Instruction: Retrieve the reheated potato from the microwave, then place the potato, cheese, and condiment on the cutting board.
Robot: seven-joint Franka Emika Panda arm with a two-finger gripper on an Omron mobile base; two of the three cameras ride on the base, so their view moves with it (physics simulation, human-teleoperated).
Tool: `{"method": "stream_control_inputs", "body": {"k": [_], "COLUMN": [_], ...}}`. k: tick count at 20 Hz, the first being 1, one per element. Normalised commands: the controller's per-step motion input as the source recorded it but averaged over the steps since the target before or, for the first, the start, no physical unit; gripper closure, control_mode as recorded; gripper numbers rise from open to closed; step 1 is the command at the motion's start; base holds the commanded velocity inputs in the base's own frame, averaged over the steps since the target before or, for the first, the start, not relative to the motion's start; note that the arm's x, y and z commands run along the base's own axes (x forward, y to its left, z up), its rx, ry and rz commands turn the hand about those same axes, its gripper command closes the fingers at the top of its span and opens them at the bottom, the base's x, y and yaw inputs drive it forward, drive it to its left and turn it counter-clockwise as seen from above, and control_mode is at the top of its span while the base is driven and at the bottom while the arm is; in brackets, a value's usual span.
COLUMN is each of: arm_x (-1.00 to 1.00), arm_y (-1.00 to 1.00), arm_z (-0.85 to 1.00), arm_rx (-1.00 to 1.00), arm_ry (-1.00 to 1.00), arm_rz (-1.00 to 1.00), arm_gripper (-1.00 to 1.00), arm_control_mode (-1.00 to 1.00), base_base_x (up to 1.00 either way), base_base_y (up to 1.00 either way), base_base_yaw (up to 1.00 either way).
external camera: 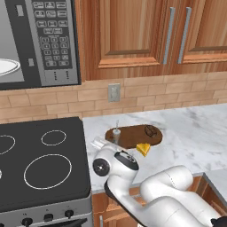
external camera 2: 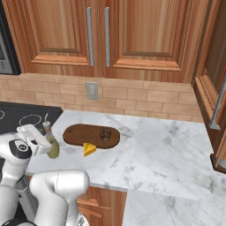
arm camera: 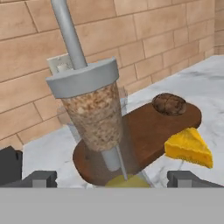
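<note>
Presently, the inventory stood as follows. Item one: the small dark brown rounded potato (arm camera: 169, 104) lay on the far end of the dark brown oval wooden cutting board (arm camera: 148, 131), so its retrieval from the large grey steel microwave (external camera: 40, 42) appeared done; a white plate (external camera: 6, 66) sat inside the microwave. Item two: the yellow-orange triangular wedge of cheese (external camera 2: 89, 149) rested against the near edge of the cutting board, seemingly overlapping it in the hand view; whether it sat fully on the wood could not be told. Item three: the olive-green condiment bottle (external camera 2: 53, 145) with a narrow neck and pale thin top stood upright on the white marble counter (external camera 2: 167, 145), just beside the board's end nearer the black stovetop (external camera: 40, 164).

The white arm's two-finger gripper (arm camera: 111, 178) was at the bottle, its fingers spread wide to either side of the body and not yet clamped. Judged remaining: grasping the condiment, setting it on the board, and perhaps nudging the cheese fully on.
</note>
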Motion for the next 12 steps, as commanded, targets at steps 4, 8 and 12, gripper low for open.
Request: {"method": "stream_control_inputs", "body": {"k": [4,8,12], "arm_x": [0.01,0.00,0.00], "arm_y": [0.02,0.01,0.03], "arm_z": [0.00,0.00,0.00], "arm_rx": [0.00,0.00,-0.02], "arm_ry": [-0.08,-0.04,-0.03], "arm_rz": [-0.06,-0.06,-0.05], "arm_gripper": [-1.00,-1.00,-1.00], "arm_control_mode": [-1.00,-1.00,-1.00], "base_base_x": [0.00,0.00,0.00], "base_base_y": [0.00,0.00,0.00], "base_base_yaw": [0.00,0.00,0.00]}}
